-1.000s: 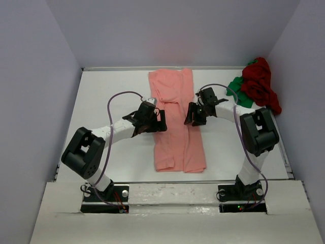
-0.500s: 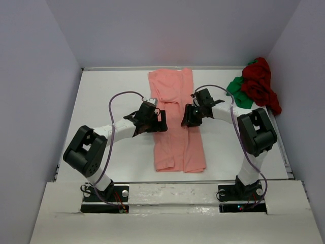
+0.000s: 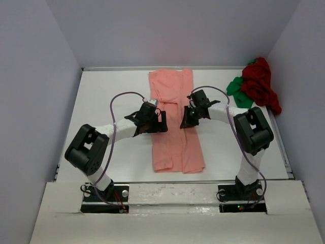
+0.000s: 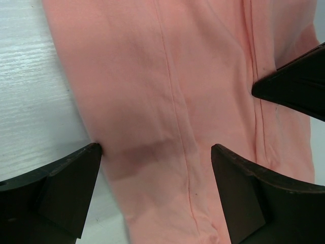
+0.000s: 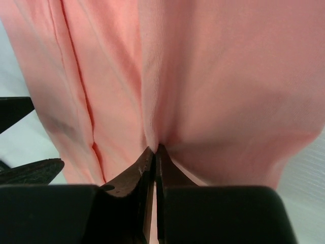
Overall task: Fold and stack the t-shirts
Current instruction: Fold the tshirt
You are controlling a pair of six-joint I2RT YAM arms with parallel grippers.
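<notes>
— Since a second ago your right pincer point(image 3: 186, 121) has slid inward from the cloth's right edge and pinched shut.
— Shut on what?
— On a raised ridge of the salmon-pink t-shirt point(image 3: 172, 147), lying lengthwise down the middle of the table point(image 3: 111, 91). Your left pincer point(image 4: 155, 150) stands wide open over that shirt's left edge, gripping nothing.
— And the others?
— Dark red t-shirt point(image 3: 260, 84) heaped over the green t-shirt point(image 3: 234, 87), far right corner.

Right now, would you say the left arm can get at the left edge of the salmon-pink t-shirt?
Probably yes: the left gripper stands open astride that edge of the salmon-pink t-shirt, one finger by the bare table, the other over cloth, with nothing in between.
</notes>
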